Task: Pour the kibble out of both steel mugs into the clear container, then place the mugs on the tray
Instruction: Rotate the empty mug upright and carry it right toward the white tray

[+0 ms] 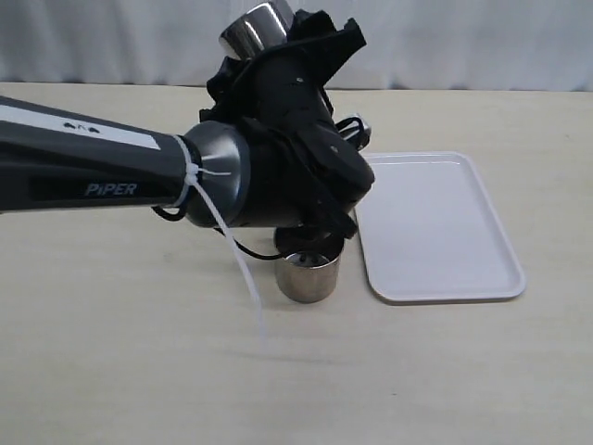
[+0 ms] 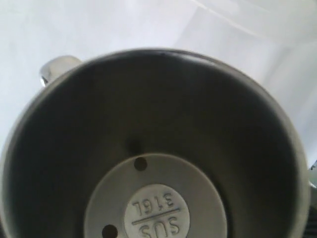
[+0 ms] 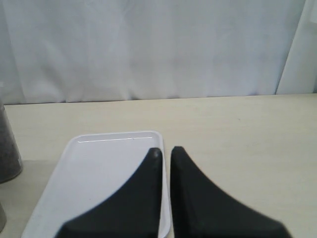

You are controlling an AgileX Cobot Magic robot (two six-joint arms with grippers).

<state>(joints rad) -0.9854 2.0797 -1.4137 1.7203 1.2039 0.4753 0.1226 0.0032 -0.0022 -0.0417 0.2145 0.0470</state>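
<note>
Left gripper [image 1: 283, 46]: it sits at 12 o'clock in the exterior view, at the end of the arm that reaches in from 9 o'clock. It carries the raised steel mug [image 1: 258, 26] clear of the table [image 1: 139, 371], and the mug is tilted. The fingers are hidden behind the wrist housing, so the grip is known only from the mug being aloft.

The left wrist view looks straight into that mug [image 2: 158, 148]. The inside is bare but for a couple of pieces of kibble, with "SUS 316L" stamped on the base and the loop handle [image 2: 57, 67] at 10 o'clock on the rim.

The second steel mug [image 1: 310, 273] stands upright on the table, just below the arm. Its contents cannot be judged.

The tray [image 1: 435, 232] lies flat at 3 o'clock from the second steel mug, close beside it and not touching it. Nothing rests on it.

Right gripper [image 3: 166, 151]: the jaws are drawn almost together, with only a narrow slit between them, and they hold nothing. It is held almost level, outside the exterior view, facing the tray [image 3: 104, 163].

The clear container [image 3: 9, 168] stands beside the tray and is cut off by the edge of the right wrist view. A dark grainy fill, the kibble [image 3: 6, 139], shows through its wall.
</note>
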